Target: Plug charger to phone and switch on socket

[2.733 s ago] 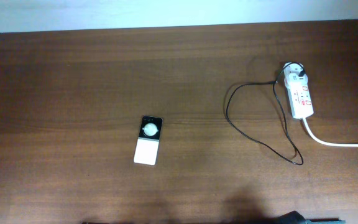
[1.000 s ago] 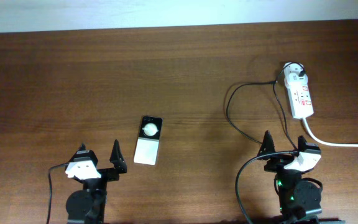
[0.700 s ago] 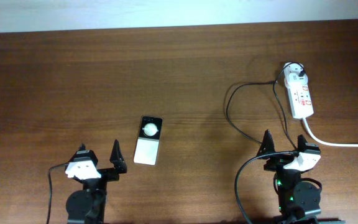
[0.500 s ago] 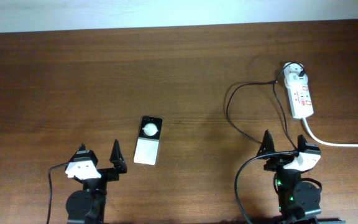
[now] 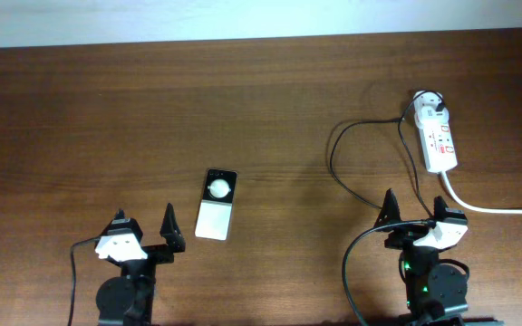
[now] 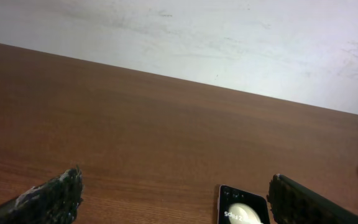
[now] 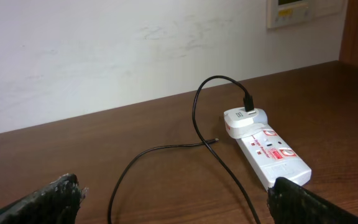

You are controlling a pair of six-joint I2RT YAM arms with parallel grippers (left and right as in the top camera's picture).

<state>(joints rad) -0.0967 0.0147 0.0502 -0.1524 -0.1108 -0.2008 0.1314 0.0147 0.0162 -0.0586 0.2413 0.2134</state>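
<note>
Overhead and wrist views of a brown wooden counter point(image 5: 107, 118) backed by a white wall point(image 6: 229, 43).

Left end effector point(image 5: 144, 217): near the front edge, jaws spread fully apart, holding nothing.

Right end effector point(image 5: 414, 201): also at the front edge, jaws fully apart, nothing between them. From overhead the near bend of the charger's cable runs under it, and contact cannot be judged.

The charger point(image 5: 352, 181): a thin black cable lying in a wide loop on the counter, left of the socket. Its white adapter point(image 7: 244, 117) is seated in the far end of the socket. Its small connector tip point(image 7: 215, 141) lies free on the wood just beside that adapter, well apart from the phone.

The socket point(image 5: 440, 145): a white strip at the right rear of the counter, lengthwise front to back, with red switch marks on top. Their position is too small to read. A thick white cord point(image 5: 488, 208) leaves its near end and runs off to the right.

The phone point(image 5: 217, 217): flat on the counter near the left end effector, just right of its right finger and not touching it. Its dark far end shows a pale round spot.
</note>
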